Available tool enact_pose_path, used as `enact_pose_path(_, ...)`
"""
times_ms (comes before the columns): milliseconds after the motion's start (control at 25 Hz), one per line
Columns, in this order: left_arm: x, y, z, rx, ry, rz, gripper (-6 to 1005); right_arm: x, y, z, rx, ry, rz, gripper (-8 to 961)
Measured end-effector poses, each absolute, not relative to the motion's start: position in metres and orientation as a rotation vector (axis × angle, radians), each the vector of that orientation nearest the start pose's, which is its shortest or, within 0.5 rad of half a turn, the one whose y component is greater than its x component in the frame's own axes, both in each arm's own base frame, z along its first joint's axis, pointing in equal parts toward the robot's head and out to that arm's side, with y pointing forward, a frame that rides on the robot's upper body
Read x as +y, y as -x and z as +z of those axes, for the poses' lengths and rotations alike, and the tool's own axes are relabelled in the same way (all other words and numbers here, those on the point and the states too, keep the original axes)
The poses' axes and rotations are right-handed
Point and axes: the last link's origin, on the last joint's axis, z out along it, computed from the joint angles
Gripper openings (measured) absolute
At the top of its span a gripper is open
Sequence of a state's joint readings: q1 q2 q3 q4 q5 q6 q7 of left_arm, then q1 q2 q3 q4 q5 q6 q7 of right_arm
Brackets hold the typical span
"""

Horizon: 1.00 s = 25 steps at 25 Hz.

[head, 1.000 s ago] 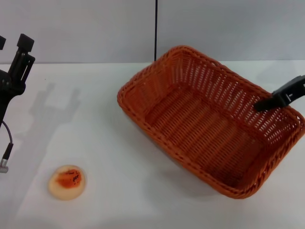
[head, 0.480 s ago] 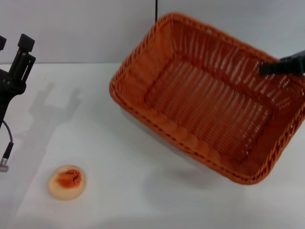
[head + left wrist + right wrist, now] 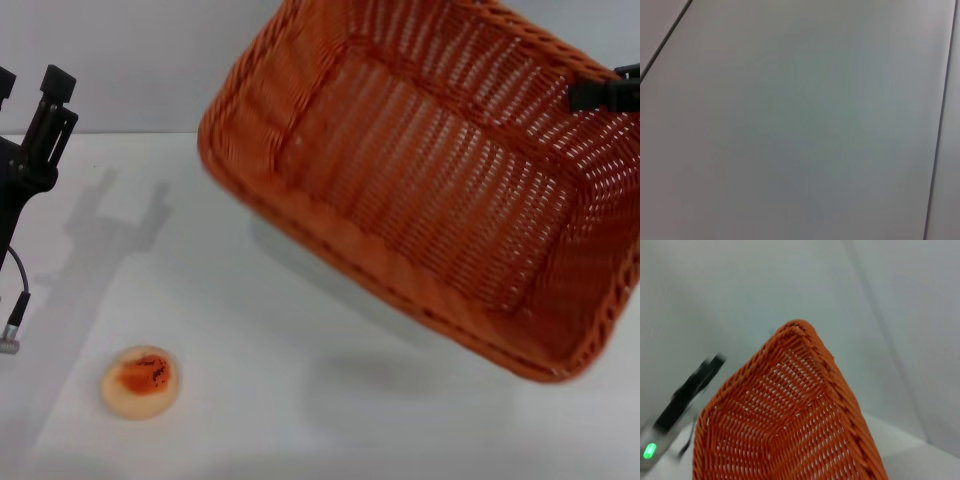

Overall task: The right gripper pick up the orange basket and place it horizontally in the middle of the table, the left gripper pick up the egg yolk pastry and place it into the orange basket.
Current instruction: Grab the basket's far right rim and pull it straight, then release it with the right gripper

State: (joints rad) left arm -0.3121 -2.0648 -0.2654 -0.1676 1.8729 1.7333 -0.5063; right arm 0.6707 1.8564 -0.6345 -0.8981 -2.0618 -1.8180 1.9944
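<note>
Right gripper (image 3: 603,92) pinches the airborne orange basket's (image 3: 430,170) rim; only the head view shows the egg yolk pastry (image 3: 141,381).

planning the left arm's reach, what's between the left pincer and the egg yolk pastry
Only bare white table, seen in the head view. The left pincer sits raised at the table's far left, the egg yolk pastry nearer the front; just the pincer's shadow and dangling cable lie nearby.

Right gripper (image 3: 600,92) raised high, clamped — left gripper (image 3: 28,95) parked, spread.
</note>
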Motion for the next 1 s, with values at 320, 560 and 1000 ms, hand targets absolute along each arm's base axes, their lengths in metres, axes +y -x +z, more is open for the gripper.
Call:
enact_pose_path(320, 0.258, 0.300, 0.005, -0.516, 1.557, -1.318, 785, 0.370, -0.195, 0.118, 0.567, 3.020, 0.322, 191)
enact_pose_path(560, 0.257, 0.300, 0.004, -0.519, 1.558, -1.319, 785, 0.369, -0.183, 0.092, 0.456, 3.156, 0.121, 195)
enact_pose_path(1000, 0.254, 0.301, 0.002, -0.533, 1.551, -1.320, 785, 0.378, -0.169, 0.068, 0.372, 3.176, 0.036, 203)
